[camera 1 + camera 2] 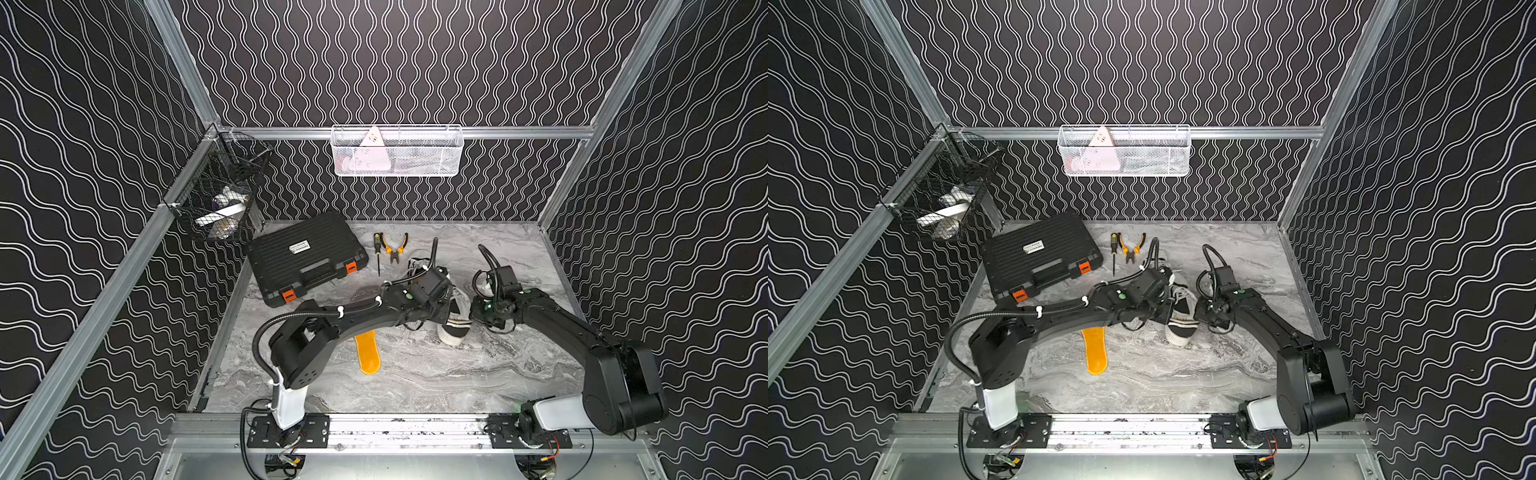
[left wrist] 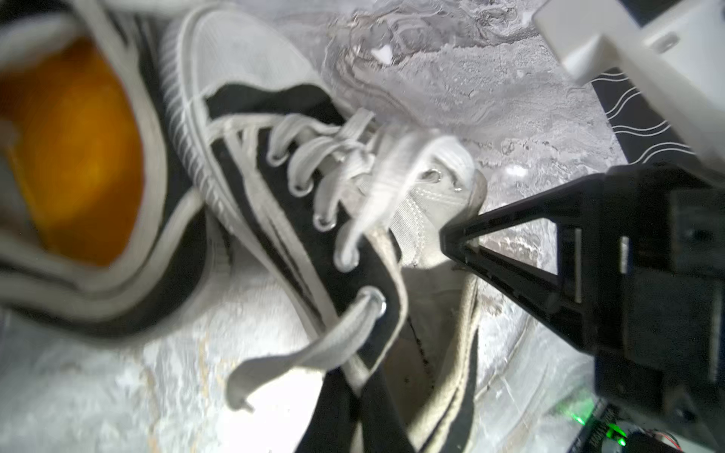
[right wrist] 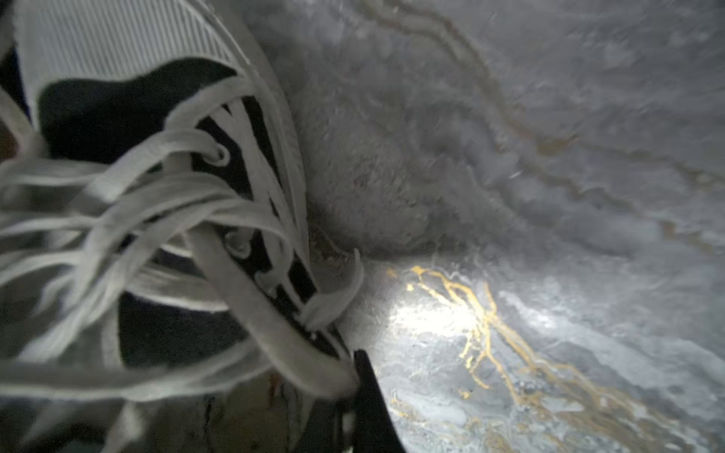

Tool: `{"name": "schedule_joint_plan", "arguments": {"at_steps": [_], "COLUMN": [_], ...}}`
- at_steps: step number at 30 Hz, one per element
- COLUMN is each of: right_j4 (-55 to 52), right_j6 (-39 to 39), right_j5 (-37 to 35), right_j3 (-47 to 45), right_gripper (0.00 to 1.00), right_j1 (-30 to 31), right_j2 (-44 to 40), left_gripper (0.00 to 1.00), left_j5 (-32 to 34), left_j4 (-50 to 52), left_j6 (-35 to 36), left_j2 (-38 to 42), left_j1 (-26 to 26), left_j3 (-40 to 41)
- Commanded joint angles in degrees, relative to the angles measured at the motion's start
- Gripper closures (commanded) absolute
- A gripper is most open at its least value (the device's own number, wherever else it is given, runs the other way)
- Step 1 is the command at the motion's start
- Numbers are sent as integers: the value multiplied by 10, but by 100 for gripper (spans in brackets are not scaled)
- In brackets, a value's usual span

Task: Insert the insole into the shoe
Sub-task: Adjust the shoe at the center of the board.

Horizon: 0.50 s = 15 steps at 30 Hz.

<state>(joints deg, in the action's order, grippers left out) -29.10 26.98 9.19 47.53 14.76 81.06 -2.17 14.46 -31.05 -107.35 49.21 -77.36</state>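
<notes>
While L end effector & R end effector clench shoe, insole well apart

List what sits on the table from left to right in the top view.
Case → screwdriver → pliers → near shoe. The insole overlaps the case and screwdriver sideways, so I left it out.

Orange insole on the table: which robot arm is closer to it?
Left. The left arm crosses over one end of the insole; the right arm is past the shoe, on its other side.
</notes>
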Motion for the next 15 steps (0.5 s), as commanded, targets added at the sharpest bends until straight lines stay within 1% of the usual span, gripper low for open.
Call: {"name": "schedule_joint_plan", "arguments": {"at_steps": [1,5,7,9,11,13,15], "right_j4": [11,13,7,-3,-17,-31,-44], "right_j6": [24,35,38,40,37,32,33], "right_j5": [-45,-44,-54,-65,-76,-79,-76], "right_j3": [-17,-32,-35,-38,-35,-31,-25], "right_gripper": [89,84,82,79,74,70,64], "right_j1": [21,57,69,73,73,72,72], "right_j2": [-13,-19,-23,-31,-42,-57,-76], "left_gripper": [92,84,78,69,59,51,47], "left_j5": [-16,-39,-47,-49,-34,11,36], "left_j4": [-14,-22,-31,-24,-3,51,94], "left_j6": [-38,-47,-50,-48,-36,-11,37], "left_j2": [28,26,27,33,51,75,98], "left_j1": [2,11,17,22,22,22,22], "left_j3": [49,79,91,97,98,81,51]}}
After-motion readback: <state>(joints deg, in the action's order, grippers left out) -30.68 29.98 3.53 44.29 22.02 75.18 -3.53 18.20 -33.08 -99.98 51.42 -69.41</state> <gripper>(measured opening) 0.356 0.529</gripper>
